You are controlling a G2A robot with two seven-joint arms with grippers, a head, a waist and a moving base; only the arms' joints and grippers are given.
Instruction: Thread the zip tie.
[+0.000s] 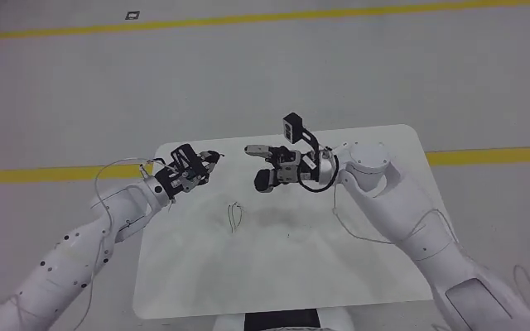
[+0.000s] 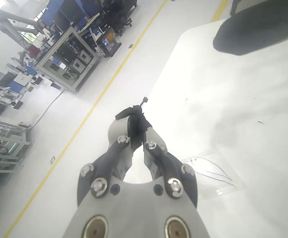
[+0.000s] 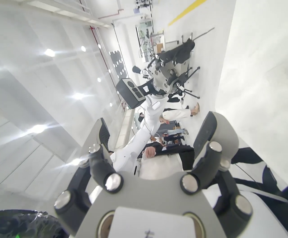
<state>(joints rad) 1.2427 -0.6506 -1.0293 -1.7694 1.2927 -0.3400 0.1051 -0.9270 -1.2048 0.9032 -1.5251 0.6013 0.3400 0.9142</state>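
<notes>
Zip tie (image 2: 143, 101), mostly hidden, in left hand (image 2: 136, 116)

The white table (image 1: 373, 265) carries a clear plastic piece (image 2: 202, 166) with thin black ties (image 1: 235, 217) on it.

Looks like a robotics lab in an open hall. Has a pale glossy floor (image 1: 83, 91) crossed by yellow lines (image 1: 248, 18) in the top view. Shows an aluminium-frame rack (image 2: 65, 63) of electronics and blue cabinets (image 2: 76, 9) at upper left of the left wrist view, and a dotted board (image 3: 115, 62) mid-frame in the right wrist view.
</notes>
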